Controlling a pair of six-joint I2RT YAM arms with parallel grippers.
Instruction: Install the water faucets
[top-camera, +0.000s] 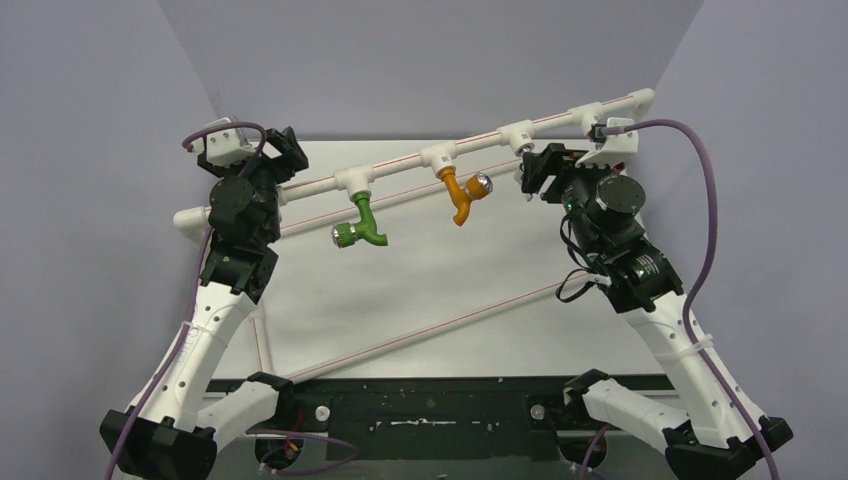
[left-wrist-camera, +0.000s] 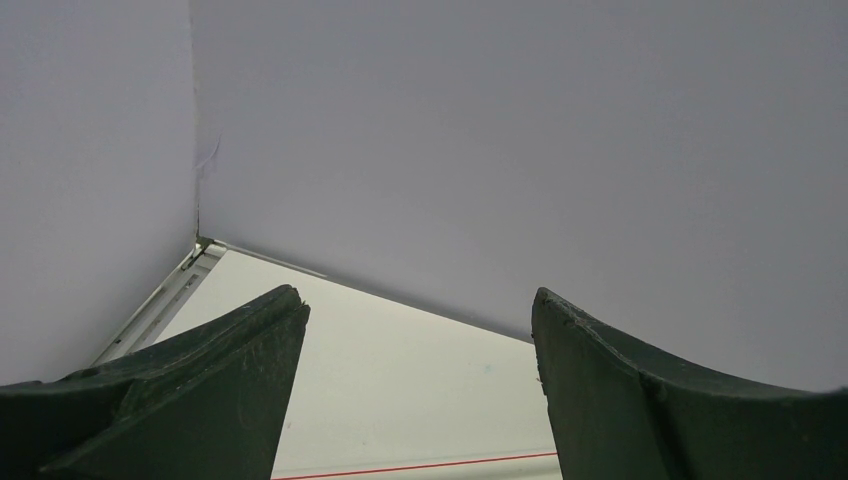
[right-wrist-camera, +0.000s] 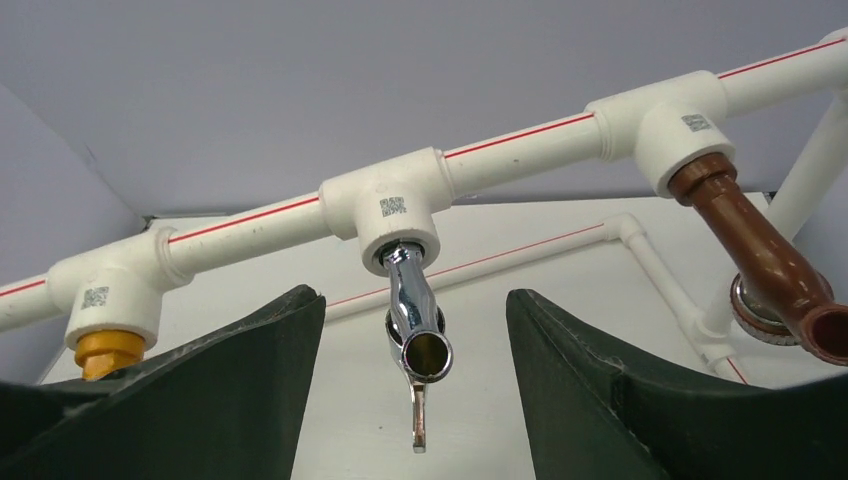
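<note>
A white pipe rail (top-camera: 400, 165) with several tee fittings spans the back of the table. A green faucet (top-camera: 362, 225) and an orange faucet (top-camera: 458, 196) hang from two of its tees. In the right wrist view a shiny chrome faucet (right-wrist-camera: 425, 352) hangs from the middle tee (right-wrist-camera: 395, 205), a brown faucet (right-wrist-camera: 770, 262) from the tee to its right, and the orange faucet's base (right-wrist-camera: 103, 350) shows at the left. My right gripper (right-wrist-camera: 413, 298) is open, its fingers either side of the chrome faucet without touching it. My left gripper (left-wrist-camera: 417, 297) is open and empty, near the rail's left end (top-camera: 290, 155).
Grey walls enclose the white table (top-camera: 450, 290) at the back and sides. Thin white pipes with red stripes (top-camera: 430, 335) lie across the table. My right gripper (top-camera: 532, 170) hides the chrome faucet in the top view. Purple cables (top-camera: 700, 200) loop off both wrists.
</note>
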